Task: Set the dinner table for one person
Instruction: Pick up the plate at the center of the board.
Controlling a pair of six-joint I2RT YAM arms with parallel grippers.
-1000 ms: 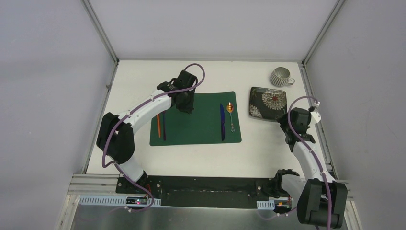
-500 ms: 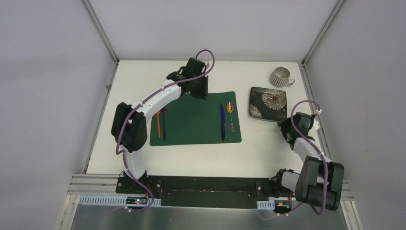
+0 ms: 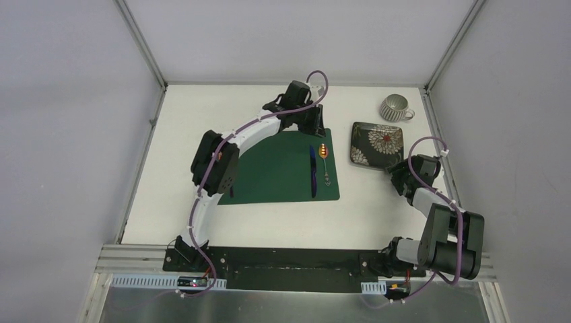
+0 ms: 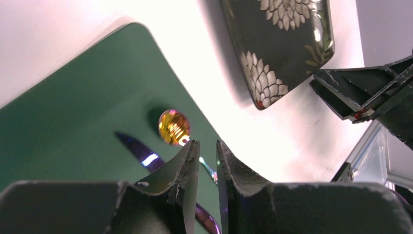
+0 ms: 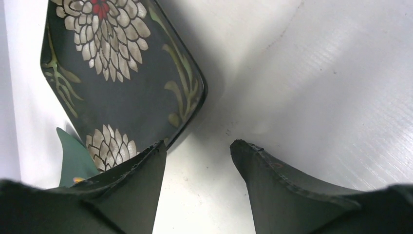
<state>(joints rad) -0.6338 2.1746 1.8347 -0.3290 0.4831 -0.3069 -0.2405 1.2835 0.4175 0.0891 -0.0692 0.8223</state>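
Observation:
The dinner table (image 3: 182,134) is a white top carrying a dark green placemat (image 3: 276,175). A blue knife (image 3: 312,171) and a gold-bowled spoon (image 3: 325,158) lie side by side on the mat's right part. A dark square plate (image 3: 377,145) with white flowers sits right of the mat. My left gripper (image 3: 315,126) hovers over the mat's far right corner; in its wrist view the left gripper (image 4: 207,143) is open by a narrow slit, empty, above the spoon (image 4: 174,126). My right gripper (image 3: 397,176) is open and empty at the plate's near right corner (image 5: 117,73).
A ribbed grey cup (image 3: 396,108) stands at the far right corner, behind the plate. Aluminium frame posts (image 3: 145,50) rise at the table's back corners. My left arm's elbow (image 3: 215,161) hangs over the placemat's left edge.
My left arm has swung right, from the placemat's far left to its far right corner, and now covers the mat's left edge. My right arm has folded lower beside the plate.

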